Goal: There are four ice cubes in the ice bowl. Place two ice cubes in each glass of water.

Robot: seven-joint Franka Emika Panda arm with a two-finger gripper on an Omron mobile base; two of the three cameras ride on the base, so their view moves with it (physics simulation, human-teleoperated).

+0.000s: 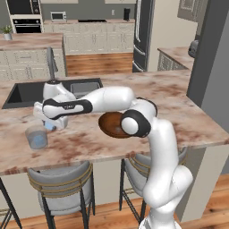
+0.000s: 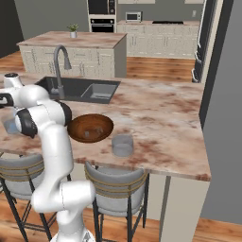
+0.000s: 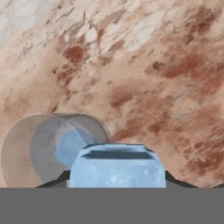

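jaws are closing on an ice cube [image 3: 117, 168], which is sitting between the two dark finger tips in the hand view, so the gripper [image 3: 117, 181] is carrying it rather than standing free. arm is reaching to the robot's left over the marble counter [image 1: 179, 112], with the hand hanging just beside and above the near glass of water [image 1: 36, 136]; that glass is already showing one pale-blue cube [image 3: 70, 146] inside. judging: cube is being held off to one side of the rim, not yet centred for a drop. ice bowl [image 2: 90, 127] is resting near the arm's elbow, and the second glass [image 2: 122, 145] is standing just beside it.
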